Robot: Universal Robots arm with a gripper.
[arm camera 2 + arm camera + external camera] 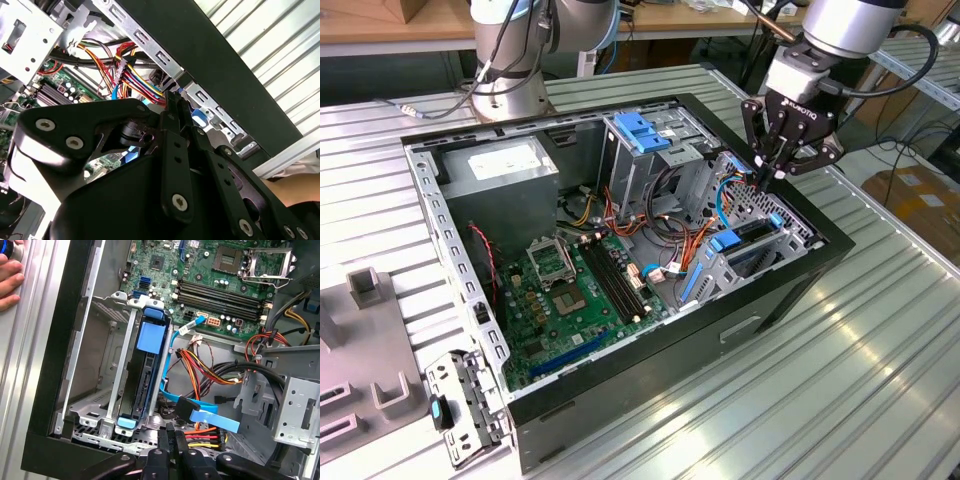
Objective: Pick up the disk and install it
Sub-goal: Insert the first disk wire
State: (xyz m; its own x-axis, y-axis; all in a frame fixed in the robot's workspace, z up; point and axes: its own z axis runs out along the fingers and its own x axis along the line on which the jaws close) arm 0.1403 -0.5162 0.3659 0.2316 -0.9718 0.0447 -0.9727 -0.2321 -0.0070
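Hovering with fingers nearly closed and probably holding something thin, the claw (767,172) sits just above the disk (145,385), which stands edgewise in its bay; seating it well means pushing squarely along the blue rails.

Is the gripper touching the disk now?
Apart. In the first wrist view, the gripper hangs over cables, beside the disk seated edge-up in its bay.

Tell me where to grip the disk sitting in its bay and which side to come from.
Probably grip the blue rail tabs at the ends of the disk, coming from above through the case's open side. It stands on edge in the metal bay, so its flat faces are walled in and only its narrow top edge is exposed. The gripper hangs over the bay's near end, fingers nearly closed.
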